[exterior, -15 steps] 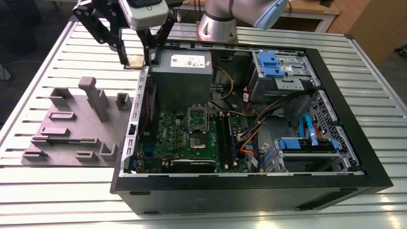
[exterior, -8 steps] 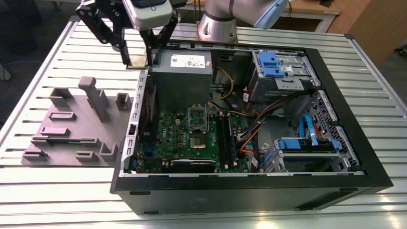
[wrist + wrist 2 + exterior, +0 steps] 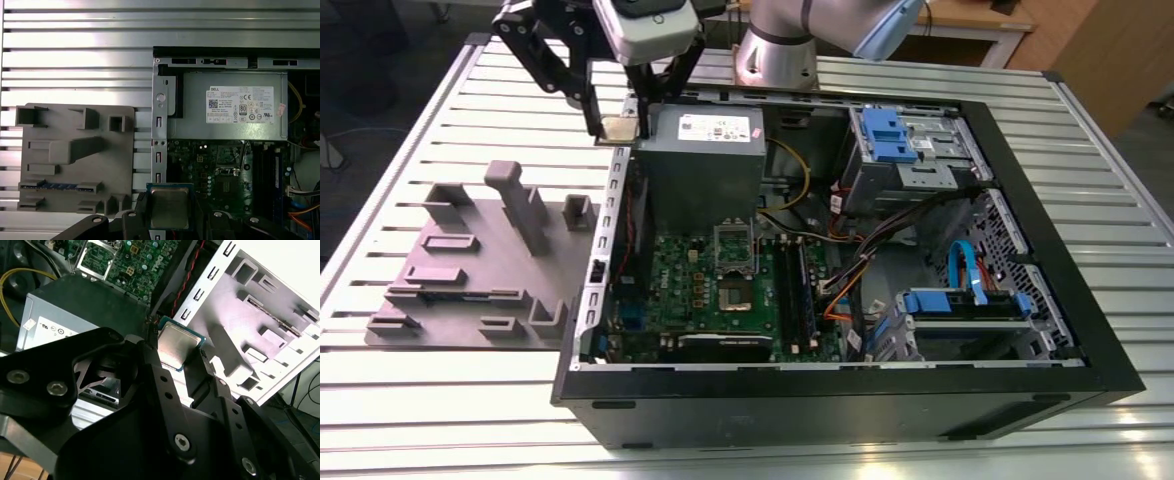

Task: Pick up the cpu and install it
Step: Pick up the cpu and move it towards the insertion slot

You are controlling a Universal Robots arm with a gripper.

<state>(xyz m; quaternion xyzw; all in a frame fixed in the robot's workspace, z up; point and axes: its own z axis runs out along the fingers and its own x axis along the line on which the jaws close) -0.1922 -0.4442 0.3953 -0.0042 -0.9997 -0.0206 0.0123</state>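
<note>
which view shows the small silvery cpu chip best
The second wrist view: the small flat silvery-grey square cpu sits close, top and rim plain, clamped in the black gripper. The first wrist view shows its top, dimmer; in the exterior view it is tiny.

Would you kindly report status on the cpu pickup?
Gripper shut on cpu, aloft over computer case wall, beside power supply. Socket not reached.

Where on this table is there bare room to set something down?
In the exterior view, the slatted table is bare above the grey fixture block, and in the strip below it and the computer case. Inside the case is crowded: cables, drive bays. The claw holds the cpu near the case's corner.
</note>
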